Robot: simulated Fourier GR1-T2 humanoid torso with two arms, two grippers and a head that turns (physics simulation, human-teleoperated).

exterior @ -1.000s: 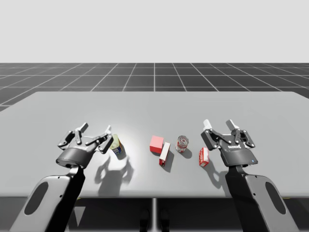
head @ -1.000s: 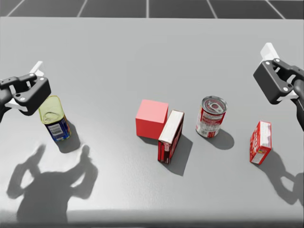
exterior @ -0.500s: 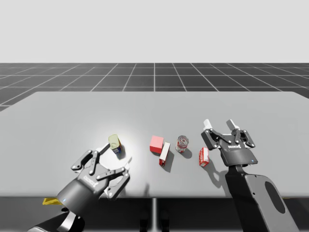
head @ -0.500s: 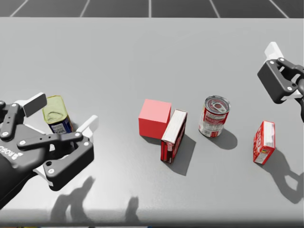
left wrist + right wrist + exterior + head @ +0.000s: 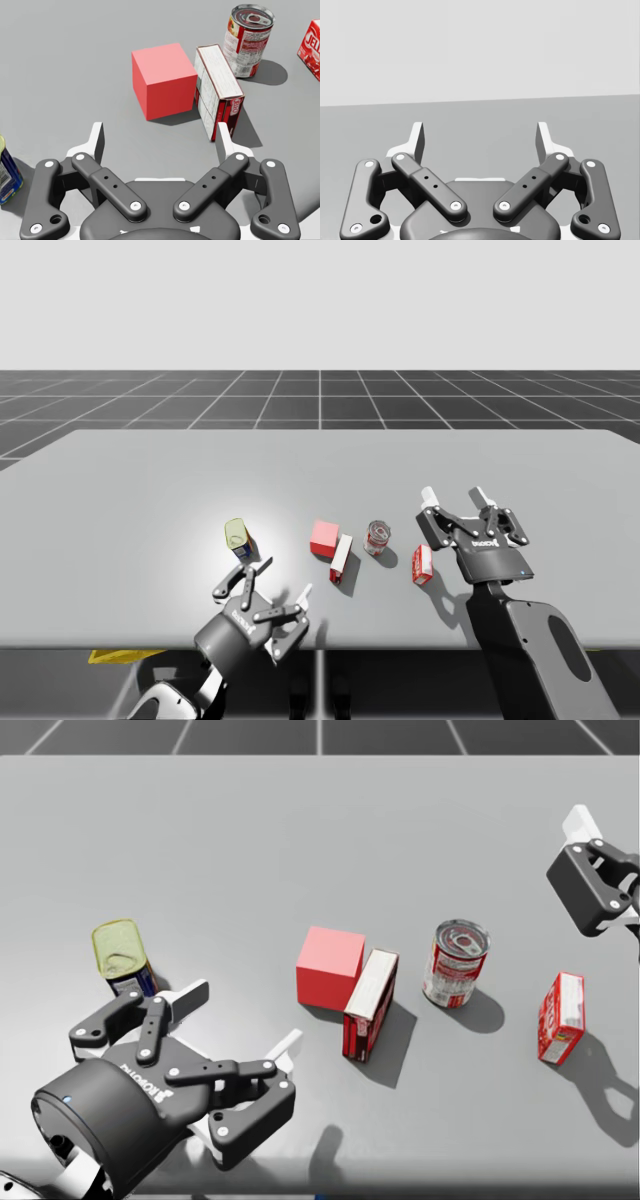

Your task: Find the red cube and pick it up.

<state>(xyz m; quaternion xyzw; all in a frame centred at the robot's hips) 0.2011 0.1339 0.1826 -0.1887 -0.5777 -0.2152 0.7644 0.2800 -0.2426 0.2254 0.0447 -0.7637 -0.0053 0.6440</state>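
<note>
The red cube (image 5: 324, 537) (image 5: 330, 968) rests mid-table, touching a red and white box (image 5: 341, 558) (image 5: 370, 1003) on its right. My left gripper (image 5: 284, 578) (image 5: 240, 1018) hovers open near the table's front edge, left of and nearer than the cube. In the left wrist view the left gripper (image 5: 159, 132) holds nothing; the cube (image 5: 164, 80) lies just ahead of its fingers, with the box (image 5: 218, 90) beside it. My right gripper (image 5: 454, 495) (image 5: 480, 132) stands open and empty, to the right of the objects.
A red can (image 5: 377, 537) (image 5: 456, 962) stands right of the box, and a small red box (image 5: 422, 564) (image 5: 560, 1017) sits further right, below my right gripper. A yellow-topped blue can (image 5: 238, 538) (image 5: 122, 958) stands left of the cube. The grey table (image 5: 150, 470) stretches back.
My left arm has drawn back to the table's front edge and swung right, away from the yellow-topped can, now facing the cube. The right arm has stayed put. My head has turned slightly.
</note>
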